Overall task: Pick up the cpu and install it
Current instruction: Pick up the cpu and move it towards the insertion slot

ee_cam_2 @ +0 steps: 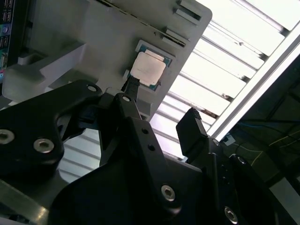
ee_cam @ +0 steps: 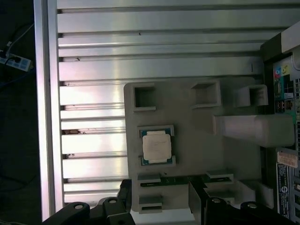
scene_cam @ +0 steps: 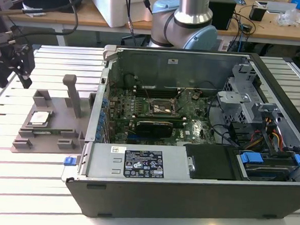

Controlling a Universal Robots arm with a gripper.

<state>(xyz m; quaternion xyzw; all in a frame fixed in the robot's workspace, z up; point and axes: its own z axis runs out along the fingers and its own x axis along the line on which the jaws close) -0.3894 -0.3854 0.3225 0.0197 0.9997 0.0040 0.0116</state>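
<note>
The cpu [scene_cam: 39,118], a silver-topped square chip with a thin green edge, lies flat in a recess of a grey fixture block [scene_cam: 52,133] at the exterior view's left, outside the computer case. Both wrist views look down on the cpu [ee_cam_2: 148,69] [ee_cam: 156,146] in the grey fixture [ee_cam: 197,136]. My gripper [scene_cam: 12,76] hangs above and to the left of the fixture, well clear of the chip. Its black fingers [ee_cam_2: 132,88] stand open with nothing between them. The black-framed socket [scene_cam: 162,108] sits on the motherboard inside the case.
The open computer case [scene_cam: 185,196] lies on a slatted aluminium table [scene_cam: 28,186]. A grey post [scene_cam: 72,95] rises from the fixture near the case wall. Inside are a black card [scene_cam: 153,127], cables and a drive cage [scene_cam: 242,98]. The arm's base [scene_cam: 188,23] stands behind the case.
</note>
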